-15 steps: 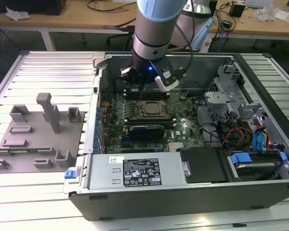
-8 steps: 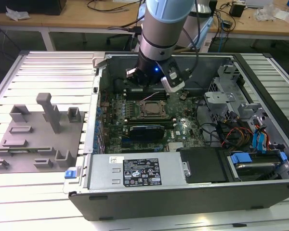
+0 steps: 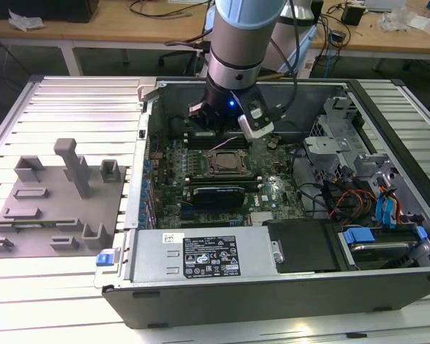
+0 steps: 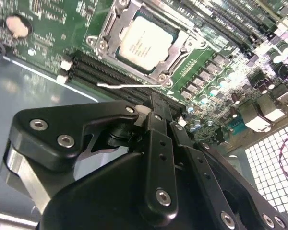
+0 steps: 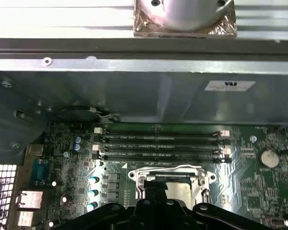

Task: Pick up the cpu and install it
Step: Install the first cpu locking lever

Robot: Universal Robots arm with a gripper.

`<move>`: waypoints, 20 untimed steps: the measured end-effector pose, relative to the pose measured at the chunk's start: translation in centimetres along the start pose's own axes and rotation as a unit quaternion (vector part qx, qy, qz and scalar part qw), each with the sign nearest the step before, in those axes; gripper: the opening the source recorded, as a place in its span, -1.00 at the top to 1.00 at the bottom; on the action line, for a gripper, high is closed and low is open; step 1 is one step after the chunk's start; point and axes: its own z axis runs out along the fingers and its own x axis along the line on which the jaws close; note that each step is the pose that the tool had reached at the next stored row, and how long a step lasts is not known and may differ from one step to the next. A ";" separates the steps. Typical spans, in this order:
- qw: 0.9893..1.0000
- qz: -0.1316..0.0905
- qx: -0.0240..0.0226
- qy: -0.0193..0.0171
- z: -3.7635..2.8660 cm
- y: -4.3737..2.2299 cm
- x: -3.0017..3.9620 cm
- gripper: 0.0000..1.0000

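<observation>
The cpu (image 4: 145,42) lies flat in the silvery socket frame (image 4: 180,48) on the green motherboard (image 4: 53,24), its silvery top facing up, as the second wrist view shows. In the exterior view the socket frame (image 3: 223,163) sits near the middle of the board, inside the open computer case (image 3: 287,287) that rests on the ribbed metal counter (image 3: 64,97).

The hand (image 4: 159,103) hangs above the board just beside the socket, its black fingers (image 4: 158,139) drawn close together with nothing between them; it touches neither the chip nor the frame. A thin wire lever (image 4: 129,85) lies along the near edge of the socket, between the frame and the fingertips. In the first wrist view the dark fingers (image 5: 156,203) stand over the socket frame (image 5: 173,175), with the memory slots (image 5: 161,143) just beyond it.

In the exterior view the arm (image 3: 238,50) comes down over the far part of the case. A grey fixture block (image 3: 57,197) with upright posts sits on the counter towards the exterior view's left, right beside the case.
</observation>
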 end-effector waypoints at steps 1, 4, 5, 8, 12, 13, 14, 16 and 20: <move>1.000 0.004 0.005 -0.001 0.00 0.00 0.00 0.79; 1.000 0.009 0.010 -0.001 0.00 0.00 0.00 0.79; 1.000 0.009 0.010 -0.001 0.01 0.00 -0.01 0.79; 1.000 0.009 0.010 -0.001 0.54 -0.14 -0.03 0.79; 1.000 0.010 0.012 0.004 0.82 -0.21 -0.17 0.79; 1.000 0.011 0.015 0.006 0.82 -0.20 -0.19 0.79; 1.000 0.012 0.019 0.008 0.84 -0.15 -0.20 0.79; 0.999 0.014 0.034 0.015 0.86 -0.04 -0.21 0.79; 0.999 0.013 0.040 0.009 0.93 -0.01 -0.20 0.79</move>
